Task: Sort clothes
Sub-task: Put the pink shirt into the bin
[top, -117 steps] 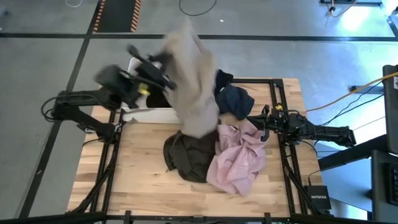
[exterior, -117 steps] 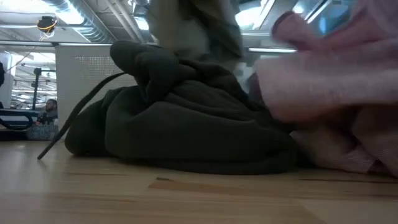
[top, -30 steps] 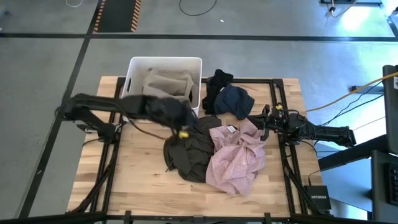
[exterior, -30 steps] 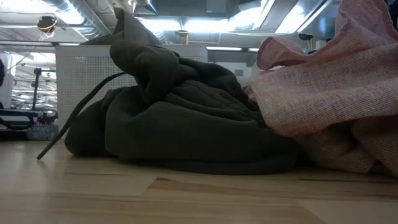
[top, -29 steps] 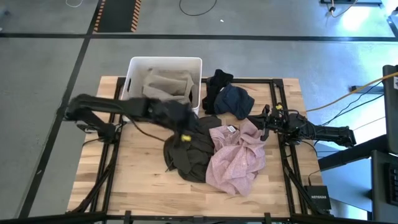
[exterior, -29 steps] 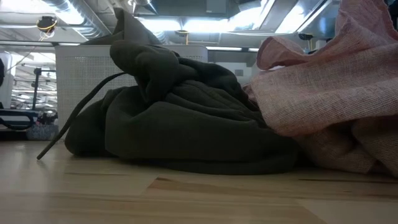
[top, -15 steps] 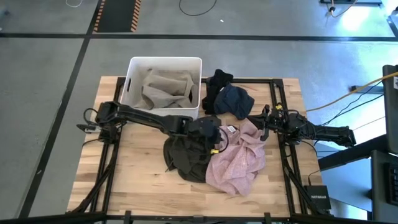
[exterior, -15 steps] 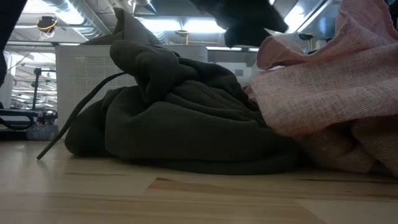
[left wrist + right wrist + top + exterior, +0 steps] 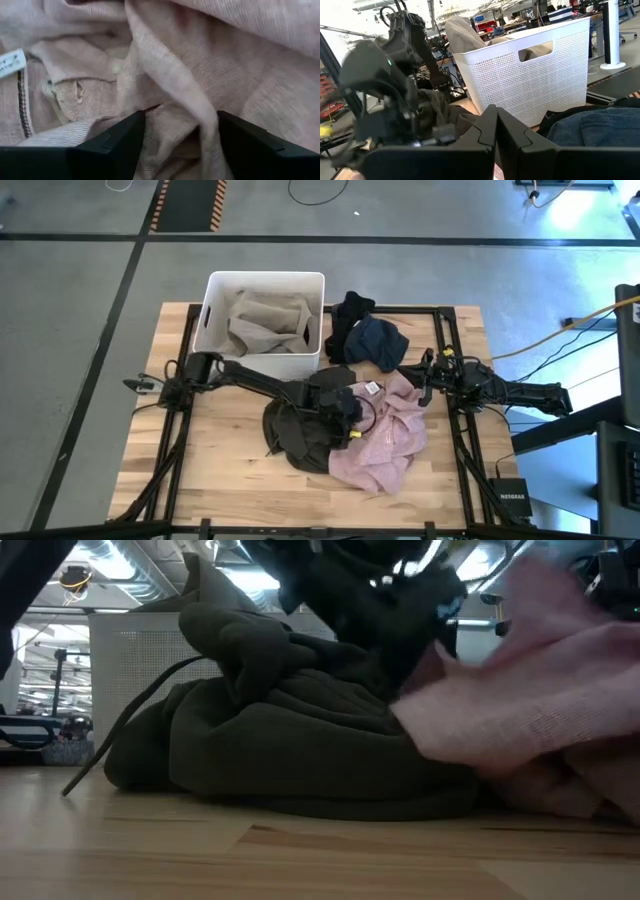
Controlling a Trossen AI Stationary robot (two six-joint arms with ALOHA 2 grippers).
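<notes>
My left gripper [image 9: 350, 420] is down on the left edge of the pale pink garment [image 9: 385, 435], open, with a raised pink fold [image 9: 170, 100] between its fingers. The dark olive-grey garment [image 9: 300, 430] lies bunched on the table, touching the pink one's left side. The navy blue [image 9: 380, 340] and black [image 9: 350, 310] garments lie at the far side. The beige-grey one [image 9: 265, 320] lies inside the white tub [image 9: 212, 290]. My right gripper [image 9: 425, 380] waits shut at the table's right side, holding nothing. My left gripper comes down from above onto the pink garment near its left edge. Its open fingers [image 9: 115, 145] are sunk among the folds, one on each side of a raised ridge of cloth [image 9: 165, 115]. The garment lies slack on the table.
The white tub [image 9: 530, 85] stands at the table's far left. Bare wood shows at the near left and along the near edge [image 9: 200, 470]. The arms' black frame rails [image 9: 445, 340] run along both sides.
My left gripper has swung from beside the tub toward the table's right and near side, passed over the olive-grey garment and dropped onto the pink one. The pink cloth's upper folds have been pushed about; the olive-grey heap stays put.
</notes>
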